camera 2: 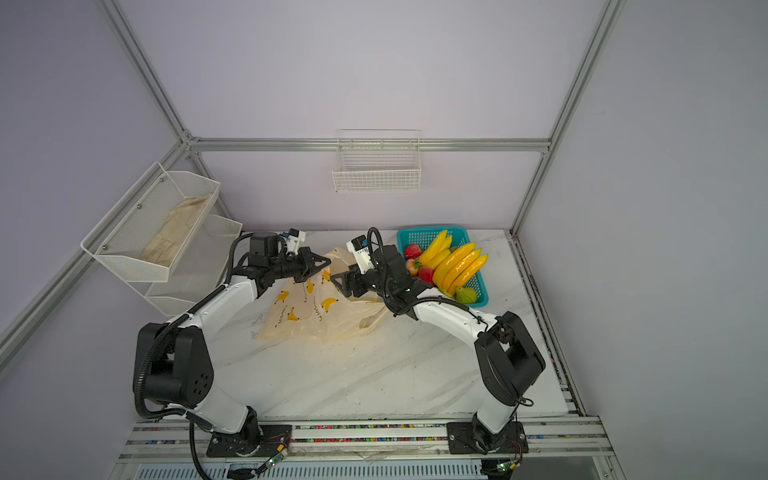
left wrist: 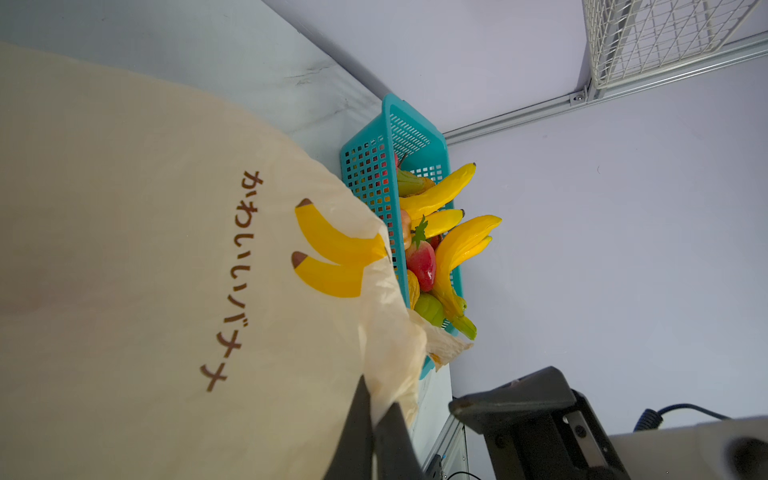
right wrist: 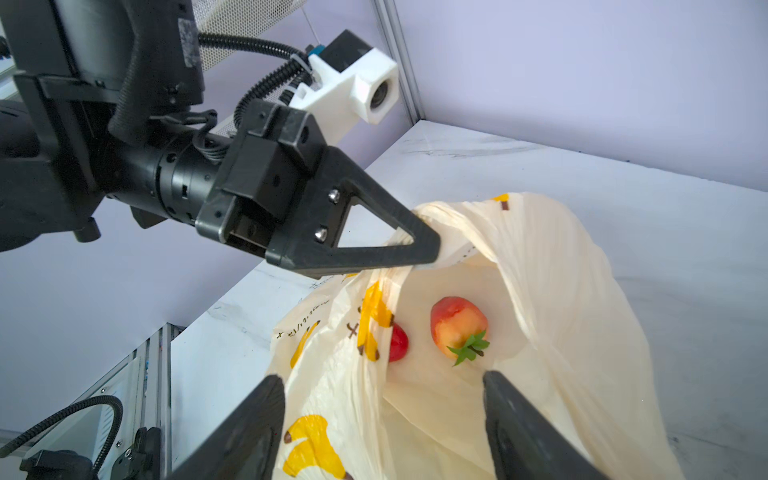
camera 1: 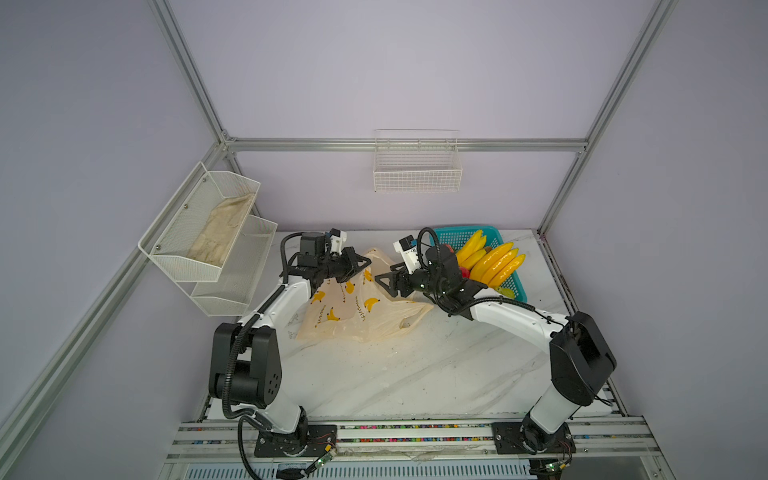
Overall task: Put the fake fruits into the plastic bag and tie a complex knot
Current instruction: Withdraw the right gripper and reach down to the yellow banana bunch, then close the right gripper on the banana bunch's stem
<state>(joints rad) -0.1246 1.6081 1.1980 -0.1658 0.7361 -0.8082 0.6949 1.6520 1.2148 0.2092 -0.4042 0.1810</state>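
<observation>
My left gripper [right wrist: 428, 249] is pinched shut on the rim of the plastic bag [right wrist: 561, 291], holding its mouth open toward my right gripper [right wrist: 382, 376], whose fingers stand wide and empty at the opening. A strawberry [right wrist: 457, 326] lies inside, straight ahead between them. The other fake fruits [camera 2: 459, 268] sit in the teal basket [camera 2: 415, 235] behind my right wrist, so that arm is nearer.

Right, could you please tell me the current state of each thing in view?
plastic bag: mouth held open, not tied, two fake fruits inside.
left gripper: shut on the plastic bag's rim.
right gripper: open, empty, at the bag's mouth.
teal basket: holds bananas and other fake fruits.
</observation>
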